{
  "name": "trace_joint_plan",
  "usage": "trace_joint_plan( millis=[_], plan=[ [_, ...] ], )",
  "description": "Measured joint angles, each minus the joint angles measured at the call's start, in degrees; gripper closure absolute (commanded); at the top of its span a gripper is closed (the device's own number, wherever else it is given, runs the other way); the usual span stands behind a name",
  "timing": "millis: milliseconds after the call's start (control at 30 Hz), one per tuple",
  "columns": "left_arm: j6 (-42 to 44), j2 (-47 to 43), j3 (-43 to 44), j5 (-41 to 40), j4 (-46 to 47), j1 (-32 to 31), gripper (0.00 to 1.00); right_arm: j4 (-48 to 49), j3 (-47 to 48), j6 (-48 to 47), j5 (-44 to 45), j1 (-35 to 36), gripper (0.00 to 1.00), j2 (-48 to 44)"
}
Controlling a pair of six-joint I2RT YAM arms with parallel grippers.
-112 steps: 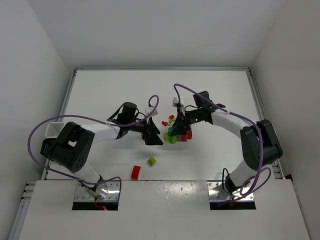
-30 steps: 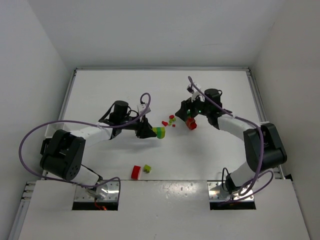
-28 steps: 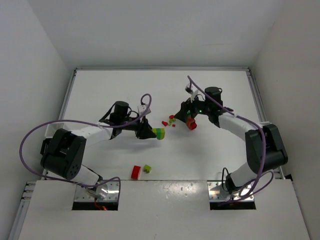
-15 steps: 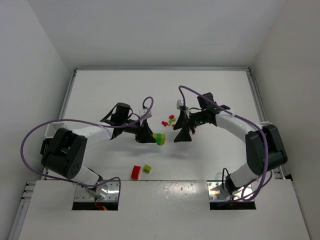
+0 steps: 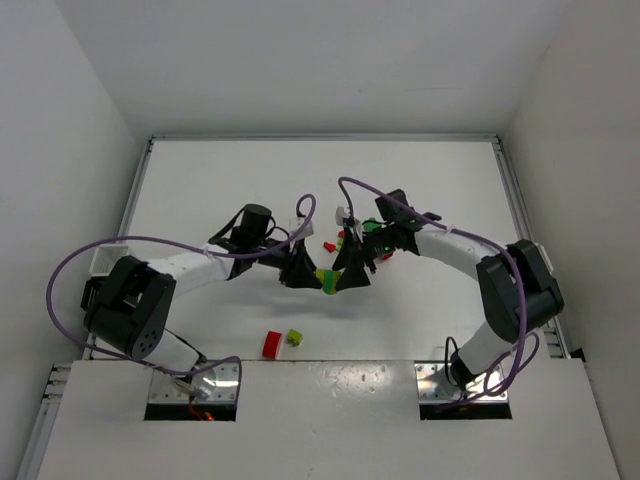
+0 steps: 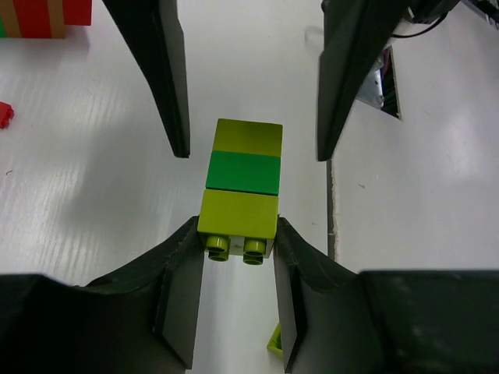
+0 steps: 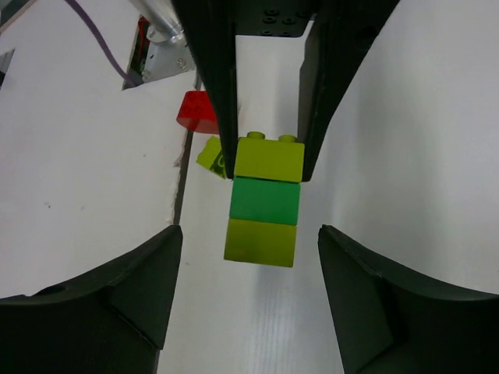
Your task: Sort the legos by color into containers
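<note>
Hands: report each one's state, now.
Left hand: closed on the lego stack.
Right hand: open around the stack's free end, not touching it.

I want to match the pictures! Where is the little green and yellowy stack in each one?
Top external: the lego stack is near the picture's middle, slightly low.
Left wrist: centre, pointing away.
Right wrist: centre, studs at the top.
Shared landmark: the left end effector gripping its studded end.

A red stack [image 6: 74, 12] runs off the left wrist view's top edge; cable and arm partly hide a white container [image 5: 104, 261].
</note>
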Motion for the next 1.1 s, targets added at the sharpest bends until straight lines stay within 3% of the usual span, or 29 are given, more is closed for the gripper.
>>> trace_joint_plan(
  millis=[133, 167, 267, 700, 800, 833, 1000, 1033, 1100],
  plan=[
    [-1.1, 0.0, 0.0, 0.0, 1.0, 0.0, 0.86, 3.5, 0.0, 3.1, 1.0, 0.2, 0.6, 0.4],
    [-1.3, 0.0, 0.0, 0.0, 1.4, 0.0, 0.88, 4.2, 0.0, 3.6, 1.1, 0.2, 0.78, 0.5],
    [-1.6, 0.0, 0.0, -0.5, 1.6, 0.0, 0.89, 4.8, 0.0, 4.5, 2.3, 0.4, 0.96, 0.5],
    [4.1, 0.0, -0.1, -2.3, -1.2, 5.0, 0.95, 4.5, -0.6, 2.6, 6.9, -0.3, 1.0, 1.0],
    [5.5, 0.4, -0.1, -2.4, -2.1, 5.7, 0.72, 4.5, -0.9, 2.5, 7.5, -0.3, 1.0, 1.3],
    [5.9, 0.9, -0.1, -2.6, -2.5, 5.7, 0.58, 4.4, -1.0, 2.5, 7.7, -0.4, 1.0, 1.3],
    [6.7, 4.9, -0.1, -3.1, -3.5, 5.6, 0.35, 6.1, -1.8, 5.1, 8.0, -0.4, 1.0, 1.3],
    [6.5, 5.6, -0.1, -3.0, -3.5, 5.6, 0.13, 6.7, -1.9, 5.9, 8.0, -0.4, 1.0, 1.3],
    [5.5, 6.7, 0.0, -2.7, -3.2, 5.6, 0.07, 8.2, -2.1, 8.1, 7.9, -0.4, 1.0, 1.4]
  ],
)
